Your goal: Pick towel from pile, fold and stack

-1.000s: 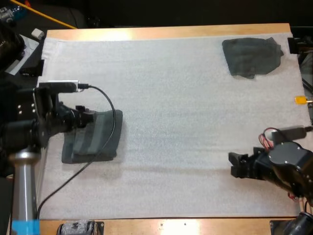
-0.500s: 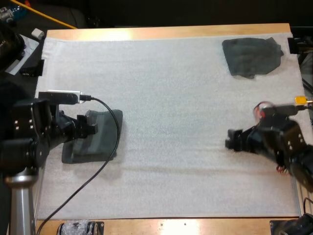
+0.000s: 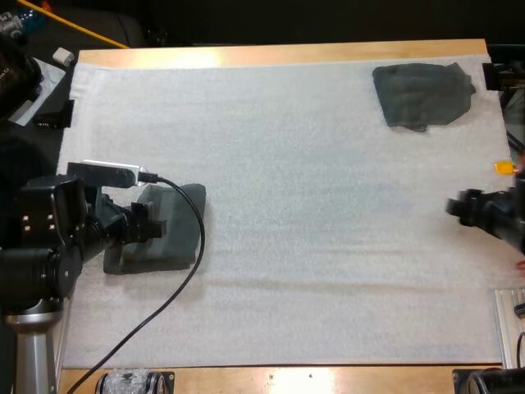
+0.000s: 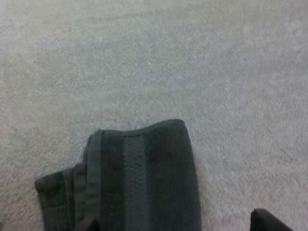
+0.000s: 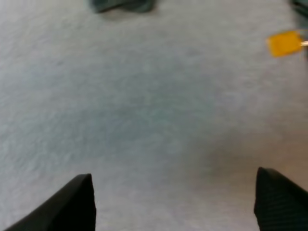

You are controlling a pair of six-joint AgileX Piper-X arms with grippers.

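Lying on mat, folded towel sits between left gripper's parted fingers

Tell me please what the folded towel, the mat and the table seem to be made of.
The folded towel: probably cotton-like cloth, matte dark grey-green, with ribbed bands and a hem. The mat: perhaps fleecy cloth, matte white, finely grainy. The table: apparently light wood or veneer, smooth, slightly shiny.

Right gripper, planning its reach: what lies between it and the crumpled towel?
Nothing: the high view shows bare white mat between the right gripper and the crumpled towel.
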